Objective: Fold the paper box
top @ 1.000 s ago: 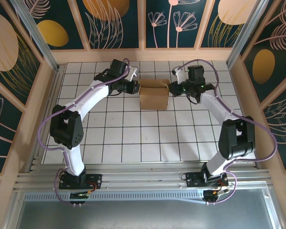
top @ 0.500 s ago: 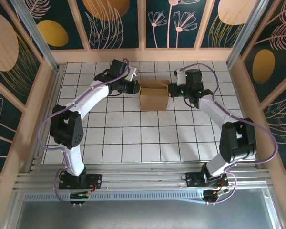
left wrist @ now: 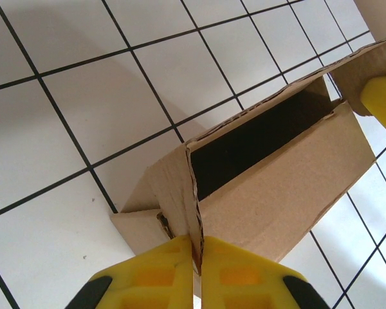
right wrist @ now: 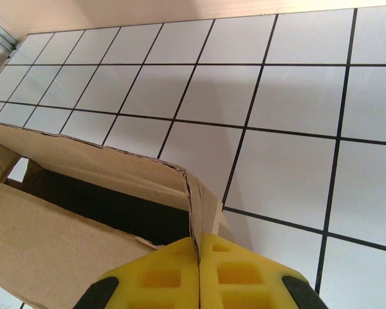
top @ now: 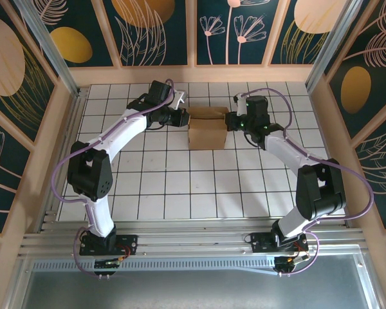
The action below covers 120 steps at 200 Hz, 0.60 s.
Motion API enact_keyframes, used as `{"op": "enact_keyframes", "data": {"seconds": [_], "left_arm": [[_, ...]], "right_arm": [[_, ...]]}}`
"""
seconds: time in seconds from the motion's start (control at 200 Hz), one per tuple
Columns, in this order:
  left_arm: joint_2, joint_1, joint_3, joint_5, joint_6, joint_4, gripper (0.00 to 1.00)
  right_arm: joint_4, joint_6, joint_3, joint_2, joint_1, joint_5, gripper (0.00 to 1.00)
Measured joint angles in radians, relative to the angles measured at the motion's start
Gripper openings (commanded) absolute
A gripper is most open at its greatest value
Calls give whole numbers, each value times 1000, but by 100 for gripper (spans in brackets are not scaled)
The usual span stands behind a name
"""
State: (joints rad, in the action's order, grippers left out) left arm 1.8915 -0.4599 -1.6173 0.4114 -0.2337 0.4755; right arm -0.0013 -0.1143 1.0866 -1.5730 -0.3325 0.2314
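left hand [left wrist: 194, 251] pinching paper box [left wrist: 283, 187] edge; right hand [right wrist: 198, 251] likewise

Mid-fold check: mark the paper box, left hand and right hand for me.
paper box [top: 206, 134]: top external view, on its broad brown upper panel.
left hand [left wrist: 197, 248]: left wrist view, between the yellow fingertips pinching a box flap.
right hand [right wrist: 199, 248]: right wrist view, between the yellow fingertips pinching a box edge.

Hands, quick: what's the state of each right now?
Left hand: closed, pinching a flap edge of the paper box.
Right hand: closed, pinching the opposite flap edge.
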Motion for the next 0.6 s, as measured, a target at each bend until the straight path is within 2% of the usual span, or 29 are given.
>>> {"op": "enact_keyframes", "data": {"seconds": [0.601], "left_arm": [[0, 0, 14, 19, -8, -8, 12]], "right_arm": [[108, -54, -87, 33, -32, -69, 6]]}}
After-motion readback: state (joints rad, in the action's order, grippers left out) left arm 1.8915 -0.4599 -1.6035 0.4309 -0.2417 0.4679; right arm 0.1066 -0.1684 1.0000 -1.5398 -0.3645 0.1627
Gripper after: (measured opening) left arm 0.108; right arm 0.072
